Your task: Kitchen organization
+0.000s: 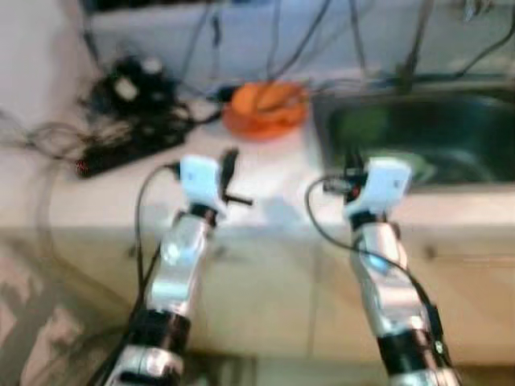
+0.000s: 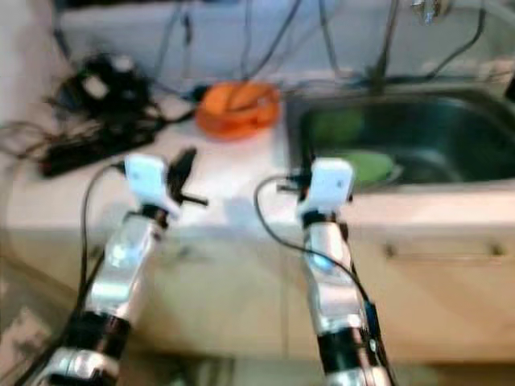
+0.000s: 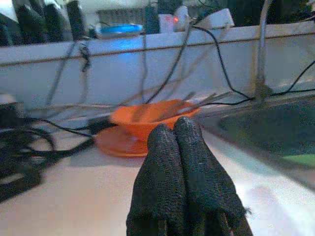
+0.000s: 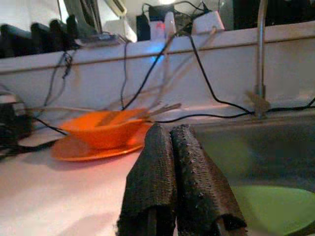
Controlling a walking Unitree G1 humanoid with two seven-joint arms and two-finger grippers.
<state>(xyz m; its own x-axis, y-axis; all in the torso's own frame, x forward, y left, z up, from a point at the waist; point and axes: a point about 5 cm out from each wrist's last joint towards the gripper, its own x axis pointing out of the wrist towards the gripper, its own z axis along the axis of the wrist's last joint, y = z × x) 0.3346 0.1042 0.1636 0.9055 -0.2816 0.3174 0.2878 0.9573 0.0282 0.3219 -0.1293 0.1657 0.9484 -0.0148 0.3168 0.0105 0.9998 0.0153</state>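
Both tools — left tool (image 3: 183,169), right tool (image 4: 176,174) — pinched empty; approaching orange bowl (image 1: 265,107) w/ utensils on tabletop (image 1: 265,173).

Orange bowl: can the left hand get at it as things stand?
Probably yes. The left hand, fingers shut together, points straight at the orange bowl on its orange plate, with bare white counter between them. The cable tangle sits off to its left; utensils stick out of the bowl.
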